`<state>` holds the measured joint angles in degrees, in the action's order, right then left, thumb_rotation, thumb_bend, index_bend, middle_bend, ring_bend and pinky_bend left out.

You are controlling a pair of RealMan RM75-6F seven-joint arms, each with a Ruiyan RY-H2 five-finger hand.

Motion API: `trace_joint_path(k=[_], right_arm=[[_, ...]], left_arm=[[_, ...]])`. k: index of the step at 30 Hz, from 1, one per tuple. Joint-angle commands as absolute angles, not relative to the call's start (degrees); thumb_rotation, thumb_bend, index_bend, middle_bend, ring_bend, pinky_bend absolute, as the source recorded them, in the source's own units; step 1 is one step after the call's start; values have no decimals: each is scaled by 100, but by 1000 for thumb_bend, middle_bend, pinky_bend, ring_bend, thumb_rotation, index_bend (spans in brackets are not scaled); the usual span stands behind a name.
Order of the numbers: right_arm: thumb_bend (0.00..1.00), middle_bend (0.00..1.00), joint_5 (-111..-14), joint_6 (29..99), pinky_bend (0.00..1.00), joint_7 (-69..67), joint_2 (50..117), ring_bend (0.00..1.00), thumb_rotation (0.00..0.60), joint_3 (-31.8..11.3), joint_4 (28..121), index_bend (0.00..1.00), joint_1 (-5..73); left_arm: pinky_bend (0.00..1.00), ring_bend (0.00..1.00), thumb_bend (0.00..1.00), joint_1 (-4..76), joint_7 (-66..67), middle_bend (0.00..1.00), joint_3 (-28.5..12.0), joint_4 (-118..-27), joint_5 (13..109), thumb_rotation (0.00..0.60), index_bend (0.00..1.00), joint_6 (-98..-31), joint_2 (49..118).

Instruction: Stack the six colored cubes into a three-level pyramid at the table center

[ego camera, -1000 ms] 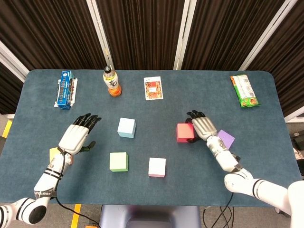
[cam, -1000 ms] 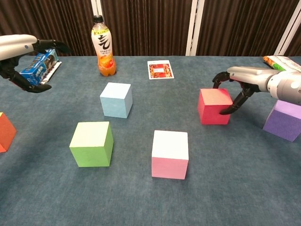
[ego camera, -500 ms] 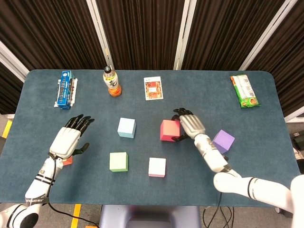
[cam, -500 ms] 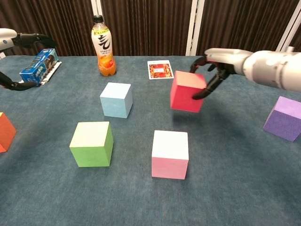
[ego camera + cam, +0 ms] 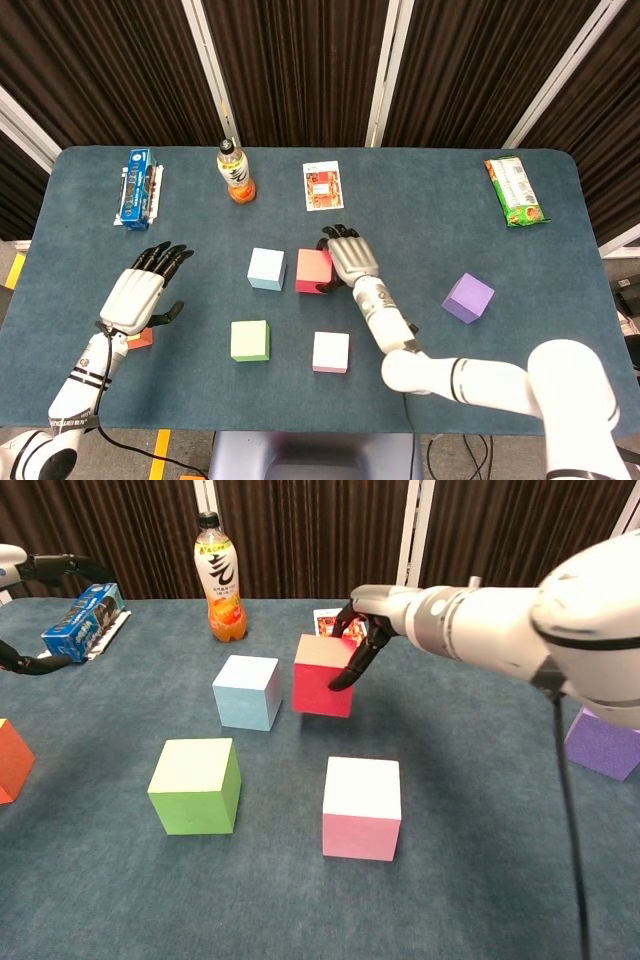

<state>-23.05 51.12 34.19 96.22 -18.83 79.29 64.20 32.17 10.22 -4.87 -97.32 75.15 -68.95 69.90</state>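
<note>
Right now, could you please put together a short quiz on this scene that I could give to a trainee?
1. True or false: the right hand holds the red cube.
2. Which cube sits nearest the red cube: A light blue cube, B purple cube, C green cube?
3. Fill in: the orange drink bottle stands between the blue box and the ____ card.

Key
1. True
2. A
3. Printed card
</note>
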Motion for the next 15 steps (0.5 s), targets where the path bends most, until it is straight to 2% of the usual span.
trace_joint_path(k=[1, 15], right_arm=[[379, 204, -2097, 5130, 225, 3595, 9861, 96, 600, -1943, 7606, 556, 6622], [381, 204, -1769, 4710, 225, 3753, 10535, 86, 600, -2058, 6510, 538, 7089]], left_arm=[[116, 21, 343, 3197, 988, 75, -496, -9696, 7535, 600, 123, -6869, 7001], [109, 20, 343, 3137, 683, 72, -555, -9401, 7557, 600, 122, -6667, 7081]])
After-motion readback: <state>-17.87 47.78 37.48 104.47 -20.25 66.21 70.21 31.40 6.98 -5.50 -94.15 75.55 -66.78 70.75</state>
